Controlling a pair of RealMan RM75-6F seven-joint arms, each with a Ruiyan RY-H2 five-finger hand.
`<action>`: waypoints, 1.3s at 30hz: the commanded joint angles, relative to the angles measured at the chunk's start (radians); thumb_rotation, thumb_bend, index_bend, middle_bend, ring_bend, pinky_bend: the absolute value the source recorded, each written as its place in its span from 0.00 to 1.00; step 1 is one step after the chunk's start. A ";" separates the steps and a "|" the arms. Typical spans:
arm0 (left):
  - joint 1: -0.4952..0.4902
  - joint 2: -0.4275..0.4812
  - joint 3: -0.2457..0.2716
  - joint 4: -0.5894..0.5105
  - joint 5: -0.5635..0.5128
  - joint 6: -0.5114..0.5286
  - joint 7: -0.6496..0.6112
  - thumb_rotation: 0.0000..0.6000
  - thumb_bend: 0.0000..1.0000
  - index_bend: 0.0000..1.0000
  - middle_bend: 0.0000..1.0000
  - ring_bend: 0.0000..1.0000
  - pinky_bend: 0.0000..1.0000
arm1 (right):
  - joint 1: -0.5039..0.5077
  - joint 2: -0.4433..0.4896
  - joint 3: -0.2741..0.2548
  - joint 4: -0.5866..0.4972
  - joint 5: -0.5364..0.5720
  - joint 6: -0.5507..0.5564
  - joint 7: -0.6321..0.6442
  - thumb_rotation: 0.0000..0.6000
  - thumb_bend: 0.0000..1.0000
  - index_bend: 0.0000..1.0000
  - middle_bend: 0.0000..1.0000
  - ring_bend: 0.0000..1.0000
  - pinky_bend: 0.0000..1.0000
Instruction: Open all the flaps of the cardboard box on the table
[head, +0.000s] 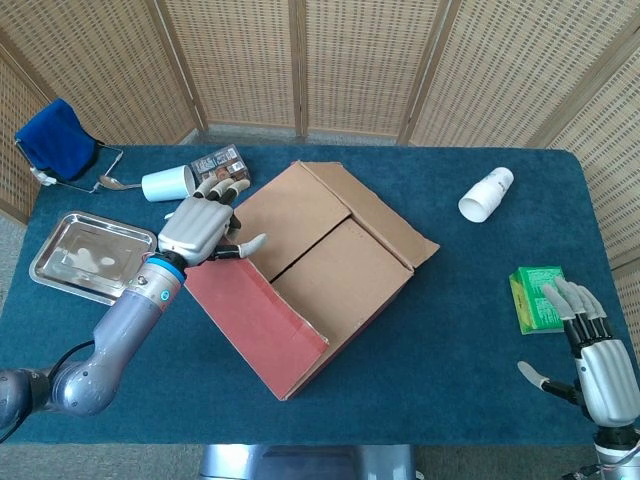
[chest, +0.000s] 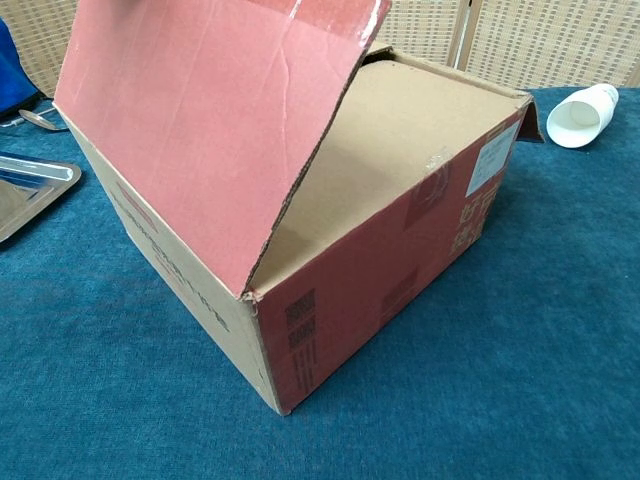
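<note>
Left hand only in head view

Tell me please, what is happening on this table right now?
The robot is opening a brown cardboard box on the blue table. Its left hand is at the top edge of the large red-faced flap and holds it raised at a steep angle. The two plain inner flaps below it lie closed, and the far outer flap is already folded out. The right hand rests idle near the green packet, fingers apart, holding nothing.
</note>
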 joint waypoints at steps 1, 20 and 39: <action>0.006 0.033 0.000 -0.031 0.025 -0.004 -0.013 0.00 0.00 0.81 0.02 0.00 0.00 | 0.001 -0.001 -0.002 -0.001 -0.003 -0.003 -0.005 1.00 0.04 0.00 0.00 0.00 0.00; 0.047 0.289 -0.010 -0.243 0.109 -0.160 -0.156 0.00 0.00 0.81 0.02 0.00 0.00 | 0.003 -0.005 -0.010 -0.009 -0.010 -0.016 -0.029 1.00 0.05 0.00 0.00 0.00 0.00; 0.119 0.433 -0.067 -0.251 0.256 -0.386 -0.445 0.02 0.00 0.81 0.37 0.19 0.17 | 0.002 -0.006 -0.012 -0.013 -0.013 -0.016 -0.037 1.00 0.04 0.00 0.00 0.00 0.00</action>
